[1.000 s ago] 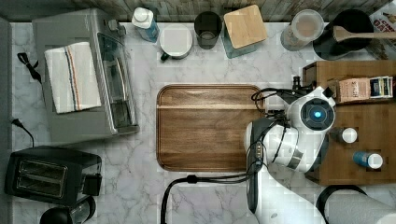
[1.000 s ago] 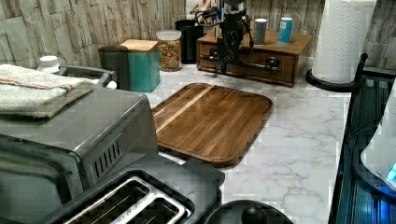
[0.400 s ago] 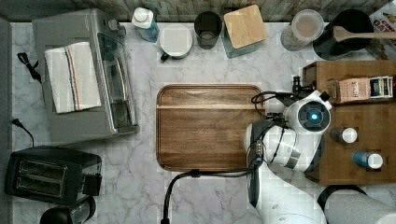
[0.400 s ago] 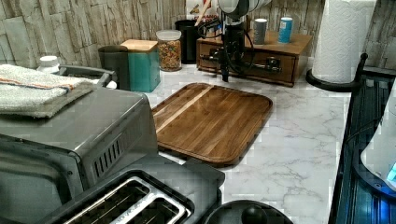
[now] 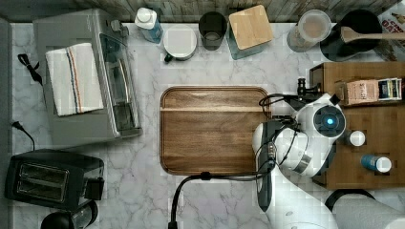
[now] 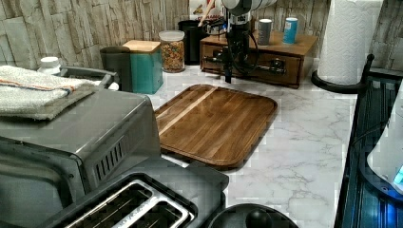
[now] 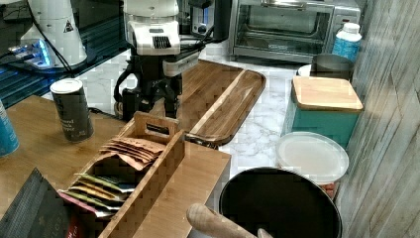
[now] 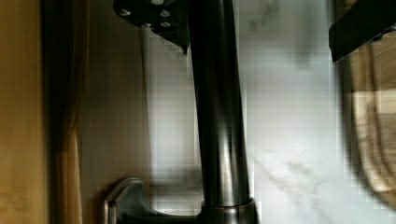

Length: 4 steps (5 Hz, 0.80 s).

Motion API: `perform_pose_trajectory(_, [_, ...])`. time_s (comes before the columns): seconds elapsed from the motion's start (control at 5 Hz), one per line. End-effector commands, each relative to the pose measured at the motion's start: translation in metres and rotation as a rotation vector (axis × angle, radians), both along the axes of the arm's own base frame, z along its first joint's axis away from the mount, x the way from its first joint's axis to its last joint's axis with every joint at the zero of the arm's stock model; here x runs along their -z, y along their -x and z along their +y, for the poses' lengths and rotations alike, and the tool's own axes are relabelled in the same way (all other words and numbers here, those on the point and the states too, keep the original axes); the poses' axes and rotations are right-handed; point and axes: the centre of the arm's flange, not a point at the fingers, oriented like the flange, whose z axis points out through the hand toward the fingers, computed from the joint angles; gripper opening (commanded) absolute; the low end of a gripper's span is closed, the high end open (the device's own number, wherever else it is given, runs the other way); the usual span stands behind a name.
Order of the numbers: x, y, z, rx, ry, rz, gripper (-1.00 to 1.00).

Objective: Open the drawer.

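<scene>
- The drawer (image 6: pixel 259 64), at the upper centre of the left view, is sitting in a low wooden cabinet (image 5: pixel 370 164) that is occupying the right edge of the top view; its front is appearing flush with the cabinet, so no opening is judged done yet.
- The gripper (image 6: pixel 229 71) is hanging upright in front of the drawer, upper centre of the left view, with the black bar handle (image 8: pixel 217 116) running between its two fingers (image 8: pixel 154 18); the fingers are standing apart on either side of the bar, not yet closing on it.
- Judged stage: the approach is looking complete; closing on the handle and pulling the drawer out toward the dark wooden tray (image 5: pixel 212 131) are what is left.
- Counts: one drawer, one bar handle and one tray are showing.
- On the cabinet top, two cans (image 6: pixel 264 31) are standing at the upper centre of the left view, and one slatted wooden box of tea packets (image 7: pixel 129 173) is lying at the lower left of the right view.
</scene>
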Motion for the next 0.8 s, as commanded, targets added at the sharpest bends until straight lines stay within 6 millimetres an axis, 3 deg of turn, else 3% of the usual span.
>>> perform_pose_trajectory(0.2, [-0.008, -0.021, 0.169, -0.114, -0.095, -0.025, 1.0])
perform_pose_trajectory(0.6, [-0.003, -0.008, 0.263, -0.11, -0.114, -0.011, 1.0])
perform_pose_trajectory(0.8, [-0.012, -0.01, 0.295, -0.107, -0.13, 0.003, 1.0])
